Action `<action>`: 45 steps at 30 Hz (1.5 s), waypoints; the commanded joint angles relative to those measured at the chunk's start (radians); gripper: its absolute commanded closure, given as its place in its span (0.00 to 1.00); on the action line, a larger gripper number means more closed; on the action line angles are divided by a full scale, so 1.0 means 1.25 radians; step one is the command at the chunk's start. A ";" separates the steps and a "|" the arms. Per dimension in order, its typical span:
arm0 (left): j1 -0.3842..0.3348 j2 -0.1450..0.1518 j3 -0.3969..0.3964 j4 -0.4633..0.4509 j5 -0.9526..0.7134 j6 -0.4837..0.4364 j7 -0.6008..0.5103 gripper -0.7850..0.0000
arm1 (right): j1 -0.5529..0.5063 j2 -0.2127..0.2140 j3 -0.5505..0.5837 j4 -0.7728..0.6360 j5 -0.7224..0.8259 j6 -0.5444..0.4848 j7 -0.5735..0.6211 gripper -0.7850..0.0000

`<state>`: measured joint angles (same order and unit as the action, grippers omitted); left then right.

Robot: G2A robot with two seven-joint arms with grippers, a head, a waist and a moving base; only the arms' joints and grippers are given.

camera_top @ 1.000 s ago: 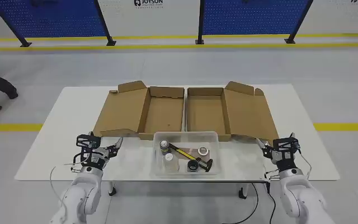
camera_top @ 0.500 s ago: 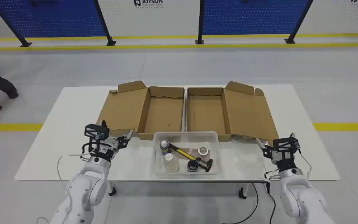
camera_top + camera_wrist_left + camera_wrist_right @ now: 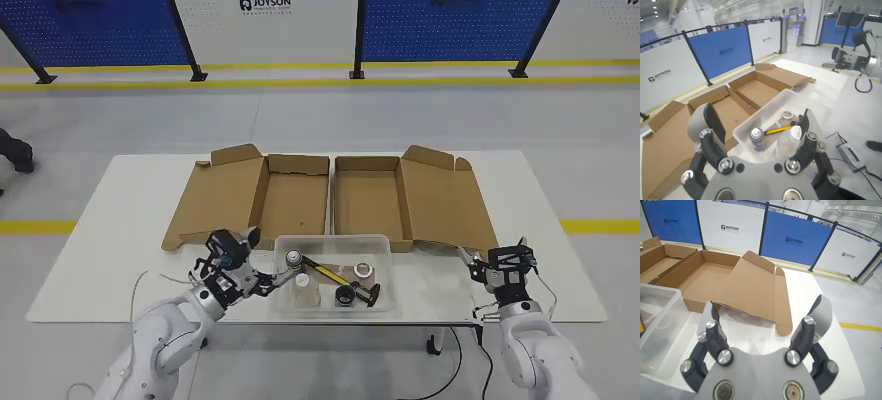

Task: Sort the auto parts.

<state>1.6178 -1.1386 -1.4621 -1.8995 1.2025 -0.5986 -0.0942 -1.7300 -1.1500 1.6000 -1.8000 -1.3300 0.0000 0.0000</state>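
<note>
A clear plastic bin stands at the table's front middle. Inside it are a spray can, a clear bottle with a white cap, a yellow-and-black tool, a metal ring and a black part. My left gripper is open just outside the bin's left wall. Seen from its wrist, the left gripper frames the spray can and the bottle. Open and holding nothing, my right gripper hovers over the table's front right corner, apart from the bin.
Two open cardboard boxes lie side by side behind the bin, the left box and the right box, their flaps spread outward. The right box's flap lies just ahead of my right gripper. The white table is bare at its left.
My left arm has swung rightward from the table's front left to the bin's left wall, gripper staying open. The right arm has not moved.
</note>
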 commanded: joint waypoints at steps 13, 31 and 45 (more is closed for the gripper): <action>-0.009 0.003 0.080 0.049 0.071 -0.039 -0.034 0.00 | 0.000 0.000 0.000 0.000 0.000 0.000 0.000 0.00; -0.059 0.000 0.140 0.118 0.085 -0.002 -0.055 0.00 | 0.000 0.000 0.000 0.000 0.000 0.000 0.000 0.00; -0.087 -0.003 0.185 0.149 0.094 0.027 -0.087 0.00 | 0.000 0.000 0.000 0.000 0.000 0.000 0.000 0.00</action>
<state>1.5116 -1.1413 -1.2351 -1.7164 1.3222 -0.5681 -0.2017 -1.7300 -1.1500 1.6000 -1.8000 -1.3300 0.0000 0.0000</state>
